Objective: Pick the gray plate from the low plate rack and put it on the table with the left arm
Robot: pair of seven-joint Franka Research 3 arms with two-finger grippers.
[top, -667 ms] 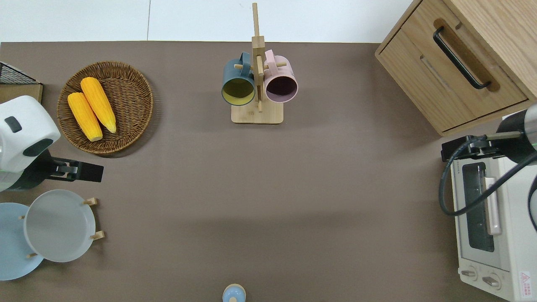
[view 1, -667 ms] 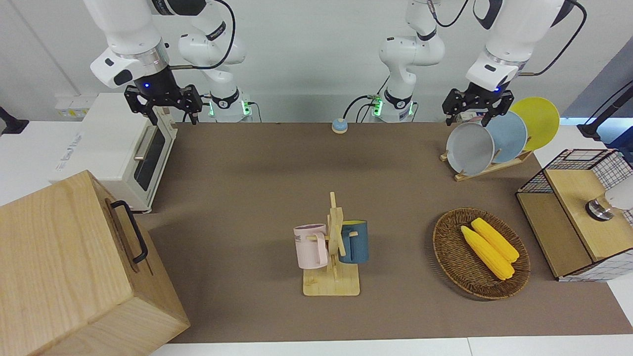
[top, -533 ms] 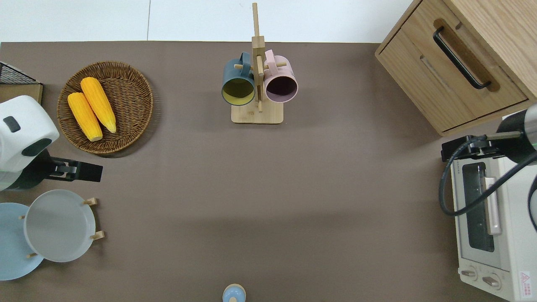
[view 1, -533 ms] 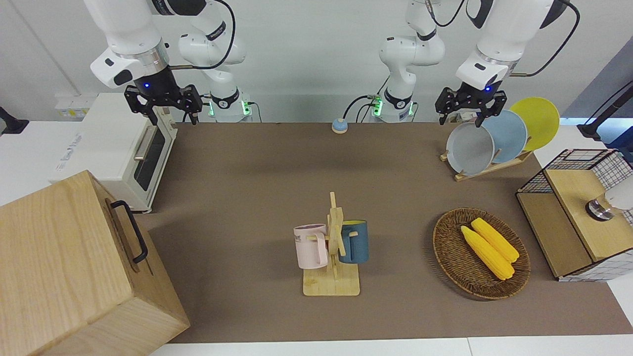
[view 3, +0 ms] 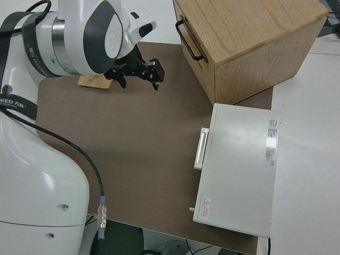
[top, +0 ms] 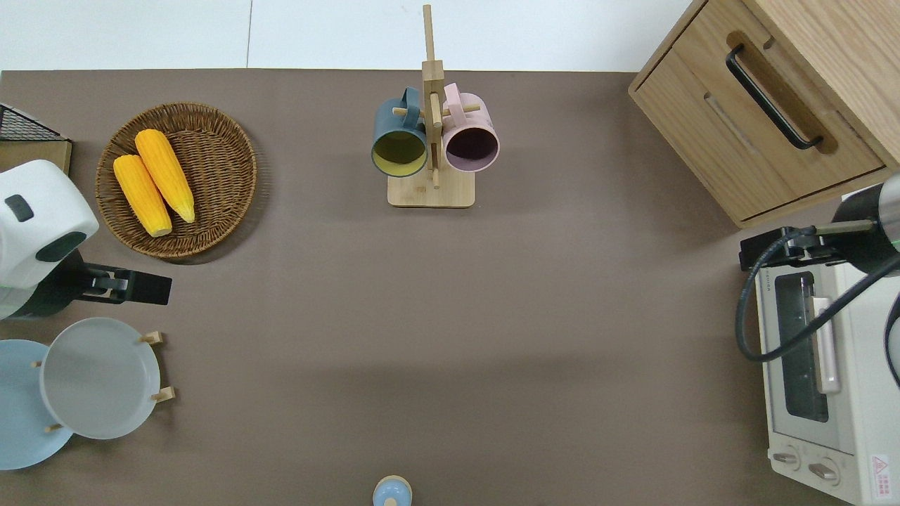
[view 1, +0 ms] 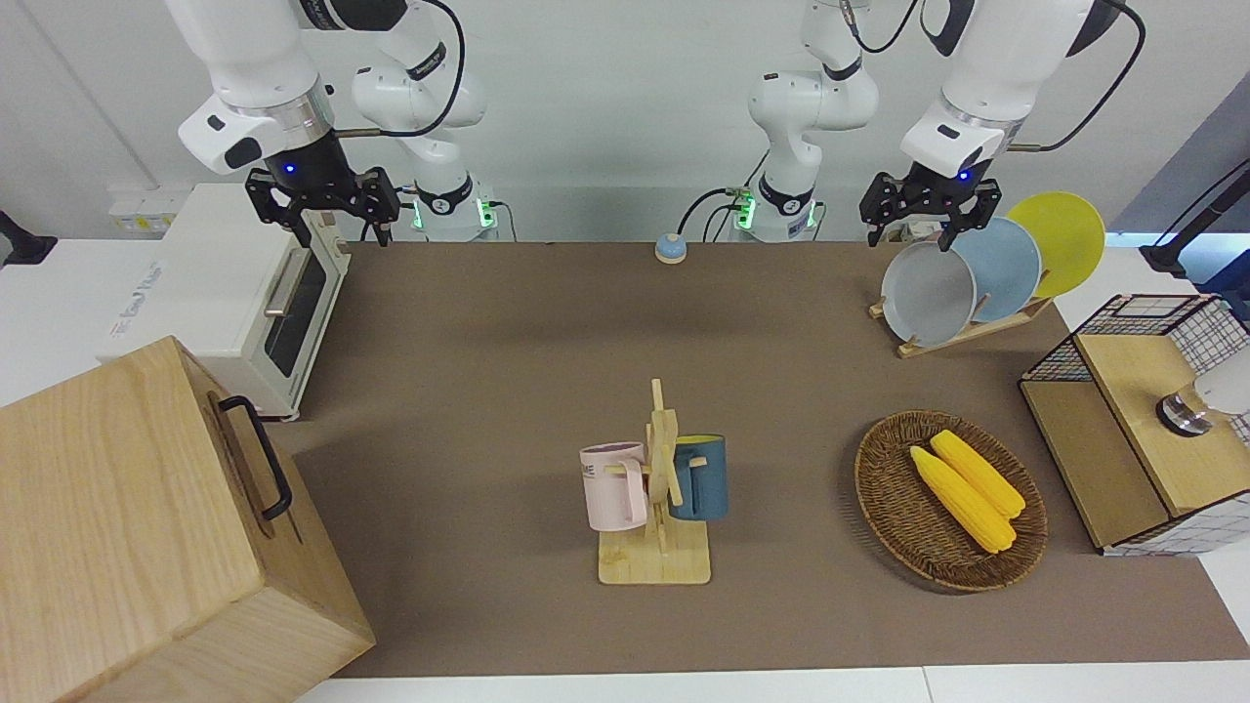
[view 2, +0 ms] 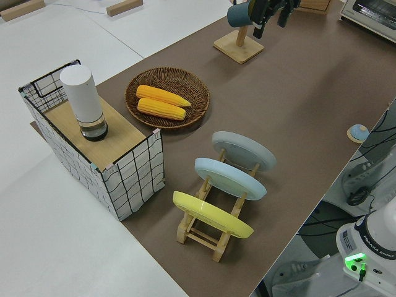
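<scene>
A plain white wall runs along the table's robot-side edge. White surfaces border the brown top on its other edges. Wooden blocks lie on the white floor. Lighting is even and soft.

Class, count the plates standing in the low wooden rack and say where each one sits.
3, all in the low plate rack: the gray plate toward the table's middle, the light-blue plate in the middle slot, the yellow plate nearest the table's end. None look hidden.
</scene>
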